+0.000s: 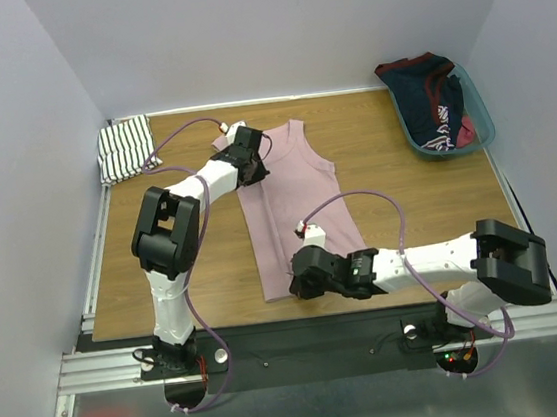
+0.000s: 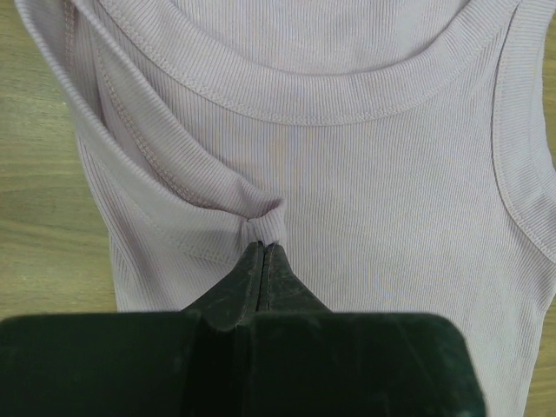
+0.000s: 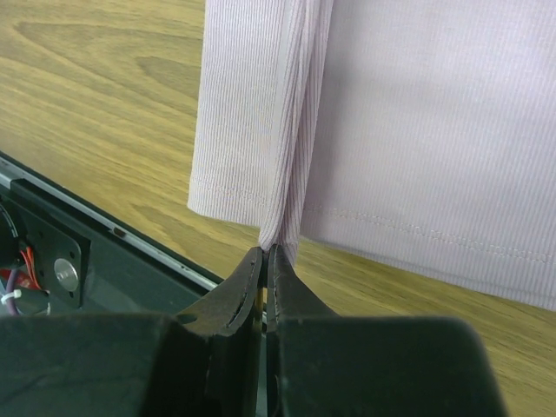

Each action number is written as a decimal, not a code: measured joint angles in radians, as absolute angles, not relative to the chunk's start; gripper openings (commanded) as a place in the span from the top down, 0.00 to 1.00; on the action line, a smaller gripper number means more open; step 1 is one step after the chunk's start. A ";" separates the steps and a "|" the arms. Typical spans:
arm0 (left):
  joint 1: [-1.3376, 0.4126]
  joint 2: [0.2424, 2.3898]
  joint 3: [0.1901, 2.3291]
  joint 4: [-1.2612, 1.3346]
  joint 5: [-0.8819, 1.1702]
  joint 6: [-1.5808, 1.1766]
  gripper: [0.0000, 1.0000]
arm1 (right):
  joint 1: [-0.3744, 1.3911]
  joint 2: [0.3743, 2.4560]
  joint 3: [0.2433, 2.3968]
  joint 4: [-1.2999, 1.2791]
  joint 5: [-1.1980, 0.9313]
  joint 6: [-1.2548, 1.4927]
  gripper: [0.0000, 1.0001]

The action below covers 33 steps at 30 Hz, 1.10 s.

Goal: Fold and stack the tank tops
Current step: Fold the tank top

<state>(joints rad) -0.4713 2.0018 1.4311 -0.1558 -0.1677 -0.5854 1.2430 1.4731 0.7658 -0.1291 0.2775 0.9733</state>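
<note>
- We take the pink tank top [image 1: 293,202] as our landmark. It lies spread on the wooden table [image 1: 407,184], neckline toward the far wall and hem toward the arm bases.
- The left gripper [image 2: 263,252] is at the top's far left part, just below the neckline and beside the left armhole. Its jaws are pressed fully together on a small bunch of the ribbed cloth. In the left wrist view a fold runs from the left strap down into that pinch, and the fabric puckers where the tips meet.
- The right gripper [image 3: 268,256] is at the top's near left corner, on the hem. Its jaws are all but closed, with a narrow doubled pleat of the hem caught between the tips. To the left of the pleat a strip of cloth stands folded over, and to its right the hem runs on flat over the wood.
- We cannot tell whether the pinched hem is raised off the table or resting on it.
- The striped tank top [image 1: 126,150] lies folded in a small, neat rectangle well apart from the pink one, off to its far left.
- A teal basket [image 1: 485,124] sits well apart from the pink top, off to its far right, holding dark clothing [image 1: 426,91] in navy and red.
</note>
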 measured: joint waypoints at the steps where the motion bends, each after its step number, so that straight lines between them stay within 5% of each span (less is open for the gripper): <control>1: -0.472 2.002 1.431 -0.156 -0.170 -0.585 1.00 | 1.243 1.468 0.759 -0.127 0.281 0.976 1.00; 25: -0.520 2.068 1.471 -0.171 -0.184 -0.585 1.00 | 1.243 1.419 0.670 -0.112 0.307 1.027 0.98; 33: -0.522 2.073 1.471 -0.162 -0.184 -0.574 0.65 | 1.243 1.395 0.670 -0.115 0.305 1.029 0.61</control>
<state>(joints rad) -0.5217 2.0731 1.4708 -0.1623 -0.1841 -0.5743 1.2430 1.3952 0.6697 -0.1150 0.3054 1.0286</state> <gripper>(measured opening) 0.263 0.300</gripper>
